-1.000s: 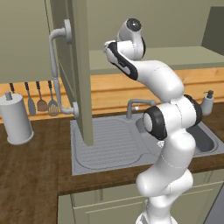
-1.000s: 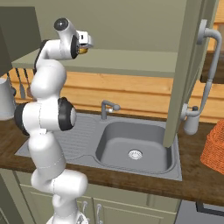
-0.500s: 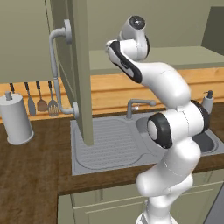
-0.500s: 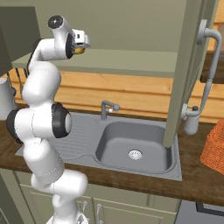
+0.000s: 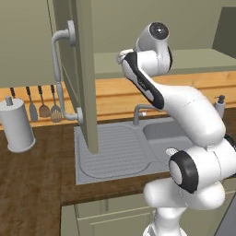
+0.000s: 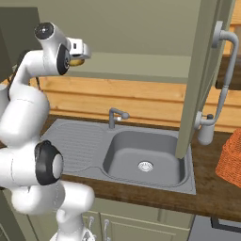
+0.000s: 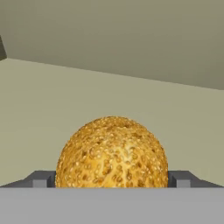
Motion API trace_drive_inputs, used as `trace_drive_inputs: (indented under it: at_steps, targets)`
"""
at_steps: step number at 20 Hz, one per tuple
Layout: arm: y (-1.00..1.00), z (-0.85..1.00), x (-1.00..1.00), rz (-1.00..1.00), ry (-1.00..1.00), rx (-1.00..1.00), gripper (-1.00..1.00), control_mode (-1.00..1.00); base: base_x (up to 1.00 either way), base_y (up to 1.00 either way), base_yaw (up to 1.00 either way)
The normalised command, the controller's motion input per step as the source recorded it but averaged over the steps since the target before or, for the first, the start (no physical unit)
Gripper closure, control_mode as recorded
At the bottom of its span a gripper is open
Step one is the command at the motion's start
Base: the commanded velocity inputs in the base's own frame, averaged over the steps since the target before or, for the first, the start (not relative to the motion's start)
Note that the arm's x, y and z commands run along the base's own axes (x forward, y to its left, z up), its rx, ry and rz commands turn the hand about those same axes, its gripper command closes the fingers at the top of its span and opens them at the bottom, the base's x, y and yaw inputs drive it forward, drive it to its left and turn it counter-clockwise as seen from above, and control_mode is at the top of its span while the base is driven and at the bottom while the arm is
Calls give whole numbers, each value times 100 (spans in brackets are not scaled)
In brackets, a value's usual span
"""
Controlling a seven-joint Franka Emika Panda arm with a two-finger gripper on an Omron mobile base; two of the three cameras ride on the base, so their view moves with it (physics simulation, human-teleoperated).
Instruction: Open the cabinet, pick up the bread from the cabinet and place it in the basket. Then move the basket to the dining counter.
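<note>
The cabinet stands open, its doors (image 5: 85, 69) (image 6: 203, 70) swung out over the sink. My gripper holds the bread (image 7: 112, 153), a round golden-brown bun, also seen as a small brown patch (image 6: 78, 60) under the hand. My gripper (image 7: 112, 179) (image 6: 79, 52) reaches into the cabinet and is closed, with one fingertip (image 7: 41, 178) left of the bun and the other right of it. They touch it. The orange basket (image 6: 231, 153) sits on the counter at the far right. The dining counter is out of view.
A grey sink (image 6: 141, 157) with a faucet (image 6: 115, 115) lies below the cabinet. The left door's bar handle (image 5: 57, 69) juts out. A paper towel roll (image 5: 17, 124) and hanging utensils (image 5: 44, 103) are at the left, a soap bottle (image 5: 219, 105) at the right.
The arm has folded back and the hand has drawn back outward with the bread. The jaws stay closed.
</note>
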Motion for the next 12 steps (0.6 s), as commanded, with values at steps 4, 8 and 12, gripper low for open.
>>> trace_drive_inputs:
  at_steps: [4, 8, 12]
  targets:
    - [-13, 33, -100, 0, 0, 5, 100, -100, 0, 0, 0]
    - [-18, 61, -100, 0, 0, 3, 100, -100, 0, 0, 0]
    - [-15, 26, -100, 0, 0, 2, 100, -100, 0, 0, 0]
